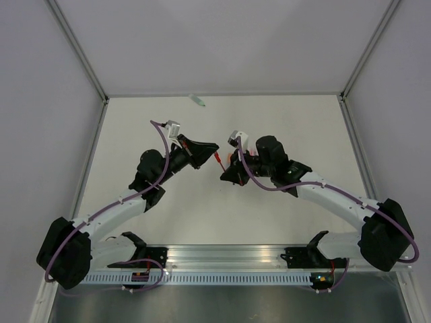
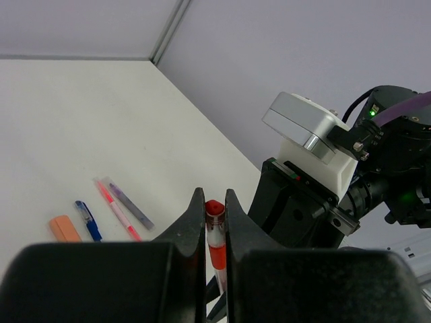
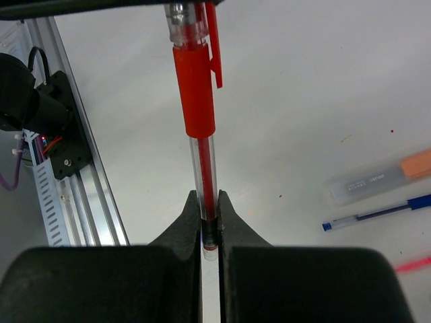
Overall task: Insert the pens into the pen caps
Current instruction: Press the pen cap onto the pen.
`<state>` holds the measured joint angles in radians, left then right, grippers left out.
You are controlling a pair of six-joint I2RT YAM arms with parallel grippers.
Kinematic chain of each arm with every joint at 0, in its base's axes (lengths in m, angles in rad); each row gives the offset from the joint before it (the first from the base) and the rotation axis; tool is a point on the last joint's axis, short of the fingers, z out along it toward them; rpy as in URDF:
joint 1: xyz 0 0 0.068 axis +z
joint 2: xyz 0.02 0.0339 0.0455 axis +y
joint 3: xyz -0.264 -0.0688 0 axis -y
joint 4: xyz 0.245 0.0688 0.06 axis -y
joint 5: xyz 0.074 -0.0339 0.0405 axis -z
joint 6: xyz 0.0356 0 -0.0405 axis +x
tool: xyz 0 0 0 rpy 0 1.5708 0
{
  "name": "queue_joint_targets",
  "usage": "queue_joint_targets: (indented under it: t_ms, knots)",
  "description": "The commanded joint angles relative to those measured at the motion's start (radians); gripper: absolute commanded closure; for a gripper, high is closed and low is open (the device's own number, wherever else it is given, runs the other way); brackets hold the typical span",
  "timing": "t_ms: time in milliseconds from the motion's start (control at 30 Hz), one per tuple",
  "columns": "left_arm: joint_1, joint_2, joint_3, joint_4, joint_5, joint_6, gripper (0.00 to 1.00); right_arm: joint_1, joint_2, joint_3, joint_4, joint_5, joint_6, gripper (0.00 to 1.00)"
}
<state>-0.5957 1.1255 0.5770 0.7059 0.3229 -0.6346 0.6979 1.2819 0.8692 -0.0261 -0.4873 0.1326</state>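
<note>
On the white table, near the back wall: a small mint-green cap, alone and well apart from the rest. Farther forward, flat on the surface in a loose row: an orange-ended tube, a blue pen just beside it, then a pink pen and a grey pen side by side. Along the near edge, an aluminium rail

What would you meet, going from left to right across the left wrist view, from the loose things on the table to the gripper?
First the stubby orange plastic pen cap, thin blue pen, thin pink-red pen, thin dark grey pen, then the red pen clamped in the shut left gripper.
</note>
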Motion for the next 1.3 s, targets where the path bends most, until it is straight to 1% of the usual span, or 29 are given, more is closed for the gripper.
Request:
queue_joint_targets:
  t_ms: [0,167,200,333,467,567,633,700,1000,1067,1100,1133,1167,1233,1267]
  knots:
    - [-0.067,0.057,-0.062,-0.330,0.297,0.029,0.98,-0.052,-0.009,0.214,0.374,0.127,-0.007,1.00]
    - [-0.069,0.048,-0.054,-0.352,0.332,0.064,0.98,-0.052,0.019,0.328,0.278,0.128,-0.070,1.00]
    - [-0.070,0.042,-0.057,-0.349,0.344,0.072,0.98,-0.054,0.020,0.339,0.276,0.128,-0.074,1.00]
    - [-0.070,0.028,-0.057,-0.378,0.312,0.095,0.98,-0.055,0.025,0.379,0.273,0.171,-0.080,1.00]
    - [-0.075,0.071,-0.057,-0.362,0.306,0.082,0.98,-0.055,0.069,0.425,0.276,0.207,-0.073,1.00]
    - [-0.075,0.086,-0.054,-0.372,0.294,0.095,0.98,-0.057,0.074,0.422,0.310,0.216,-0.068,1.00]
    - [-0.075,0.076,-0.055,-0.375,0.291,0.105,0.98,-0.083,0.080,0.438,0.315,0.184,-0.053,1.00]
    - [-0.076,0.077,-0.069,-0.340,0.297,0.096,0.98,-0.110,0.106,0.491,0.304,0.168,-0.039,1.00]
    - [-0.082,0.102,-0.069,-0.309,0.349,0.099,0.98,-0.164,0.183,0.608,0.327,0.121,0.036,1.00]
    - [-0.081,0.105,-0.072,-0.304,0.357,0.096,0.98,-0.193,0.203,0.600,0.368,0.038,0.099,1.00]
    - [-0.081,0.105,-0.074,-0.292,0.382,0.093,0.98,-0.202,0.207,0.593,0.434,-0.005,0.128,1.00]
    - [-0.081,0.100,-0.075,-0.275,0.390,0.090,0.98,-0.213,0.212,0.585,0.458,-0.055,0.175,1.00]
    - [-0.079,0.093,-0.083,-0.260,0.404,0.081,0.98,-0.233,0.227,0.587,0.477,-0.157,0.199,1.00]
    - [-0.081,0.085,-0.088,-0.229,0.452,0.072,0.98,-0.253,0.235,0.568,0.598,-0.281,0.255,1.00]
    - [-0.081,0.083,-0.089,-0.221,0.468,0.067,0.98,-0.270,0.238,0.562,0.647,-0.374,0.333,1.00]
